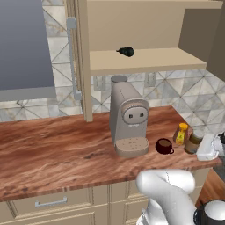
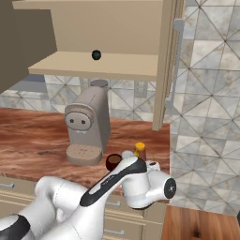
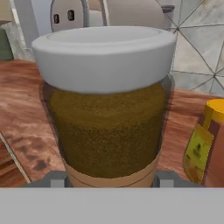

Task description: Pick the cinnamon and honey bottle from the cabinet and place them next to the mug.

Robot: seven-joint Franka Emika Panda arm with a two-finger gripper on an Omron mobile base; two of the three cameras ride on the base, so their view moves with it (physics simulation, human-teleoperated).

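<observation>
The cinnamon [image 3: 107, 109], a brown jar with a pale lid, stands on the counter at the right end and looms large in the hand view. My gripper [image 3: 112, 179] is shut on it, a fingertip pressed against each side of its base. In the left base view the cinnamon [image 1: 193, 141] stands just right of the honey bottle [image 1: 180, 134], with the white hand of the gripper [image 1: 201, 147] against it. The dark mug [image 1: 164, 146] sits left of the honey bottle. From the right base view the honey bottle [image 2: 139, 150] and the mug [image 2: 113, 162] show behind my arm.
A beige coffee machine [image 1: 128, 118] stands left of the mug. The cabinet [image 1: 145, 59] shelf above holds a small black rounded object [image 1: 126, 52]. The counter's right edge [image 1: 217, 162] lies close beside the jar. Drawers [image 1: 50, 203] run below the counter.
</observation>
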